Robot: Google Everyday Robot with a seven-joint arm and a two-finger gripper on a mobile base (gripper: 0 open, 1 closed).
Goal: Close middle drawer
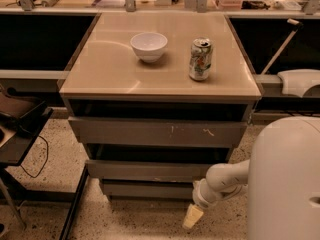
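The middle drawer (150, 170) is the wide plain grey front under the cabinet's scratched top drawer front (160, 132). It sticks out only a little, with a dark gap showing above it. My gripper (192, 217), cream-tipped on a white arm (222, 181), hangs low at the drawer's right end. It is just below and in front of the drawer's front panel, near the floor.
A narrower grey front (147, 189) sits below the middle drawer. A white bowl (148, 46) and a drink can (201, 59) stand on the beige cabinet top (100, 79). My white body (287, 179) fills the lower right. A dark stand (20, 119) with cables is at the left.
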